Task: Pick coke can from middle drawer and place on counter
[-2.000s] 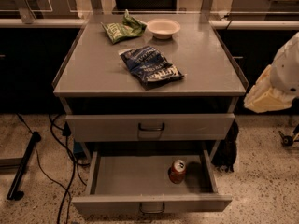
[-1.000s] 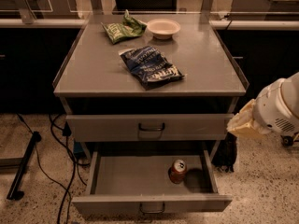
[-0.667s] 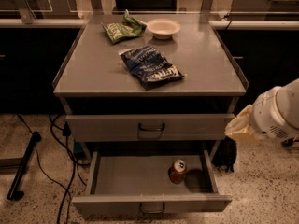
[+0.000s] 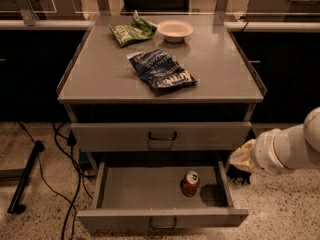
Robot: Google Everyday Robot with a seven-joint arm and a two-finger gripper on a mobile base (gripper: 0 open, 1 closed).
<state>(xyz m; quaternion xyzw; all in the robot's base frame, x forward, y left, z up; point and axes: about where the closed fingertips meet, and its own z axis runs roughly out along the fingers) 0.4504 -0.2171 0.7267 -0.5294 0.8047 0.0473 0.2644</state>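
Tool [image 4: 243,157] hung at the frame's lower right, just beside the open middle drawer [image 4: 140,185]; its state could not be told. The coke can [image 4: 190,183] stood upright inside that drawer.

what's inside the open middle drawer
One coke can, upright, right of centre in the middle drawer. The drawer's rear is hidden under the closed drawer above. The gripper hangs outside, off its right side.

No text can be read. The blue chip bag [image 4: 162,73] on the counter [image 4: 100,79] has white lettering, illegible. Green bag [image 4: 131,31]: pale print, illegible. Coke can [image 4: 190,183] in the middle drawer [image 4: 140,186]: markings too small. Gripper [image 4: 243,156], just right of the drawer, has no visible label.
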